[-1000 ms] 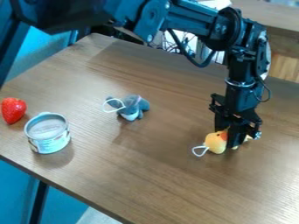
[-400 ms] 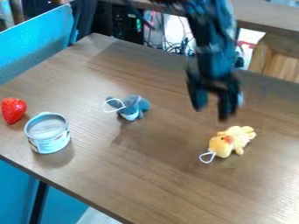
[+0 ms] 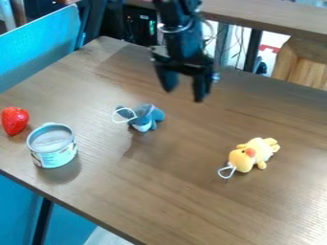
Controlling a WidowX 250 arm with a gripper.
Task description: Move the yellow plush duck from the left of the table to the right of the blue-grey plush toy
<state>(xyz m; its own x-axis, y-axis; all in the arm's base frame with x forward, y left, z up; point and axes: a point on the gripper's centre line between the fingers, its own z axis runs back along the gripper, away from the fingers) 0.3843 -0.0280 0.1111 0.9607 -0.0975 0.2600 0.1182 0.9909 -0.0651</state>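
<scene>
Two plush toys lay on one brown table point(image 3: 159, 191): one grey-blue toy point(image 3: 144, 117) near mid-view, towards ten o'clock, and one yellow toy point(image 3: 250, 155) towards four. One strawberry point(image 3: 14, 120) sat at nine, one can point(image 3: 52, 147) between eight and nine.

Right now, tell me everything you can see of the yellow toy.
The yellow toy looks like a soft plush duck, with yellow head, paler body, orange beak, stubby limbs and a white loop at its head. It lies on the table, head toward the view's lower left, touching nothing else. The gripper hangs clear of it.
</scene>
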